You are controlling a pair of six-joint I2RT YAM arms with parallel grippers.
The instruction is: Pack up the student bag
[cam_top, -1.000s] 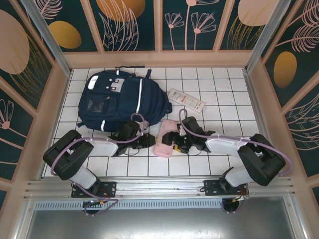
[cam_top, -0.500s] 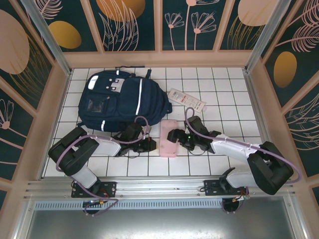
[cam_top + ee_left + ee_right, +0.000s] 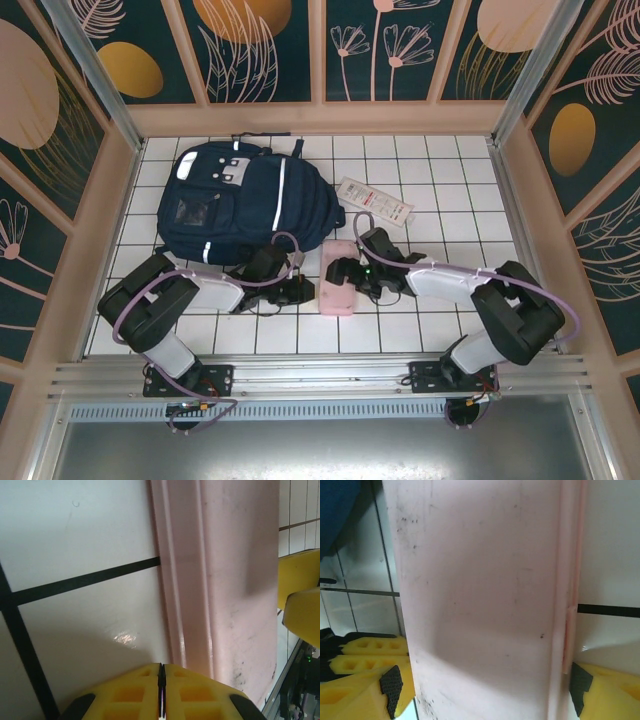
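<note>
The white tiled table [image 3: 450, 200] is fenced in by patterned panels. The student bag [image 3: 240, 200] lies flat in the far left part of it, front pockets up, with its white stripes and grey buckle patches facing the overhead camera. Its near edge is close to the left arm's wrist.

Just right of the bag's near corner, a pink case [image 3: 338, 278] lies flat on the tiles between the two arms, its long side running away from the bases. A flat white packet [image 3: 375, 201] lies slanted beyond it, near the bag's right side and apart from the case.

The right gripper [image 3: 347, 272] reaches in from the right, with its jaws spread wide. The right wrist view has one yellow finger [image 3: 355, 695] on each long side of the case. Whether the dark pads actually press on the case's edges is hard to judge from so close.

The left gripper [image 3: 303, 291] sits low over the tiles just left of the case. Its yellow fingers [image 3: 135, 692] are pressed together with nothing between them, their tips beside the case's ridged edge.
</note>
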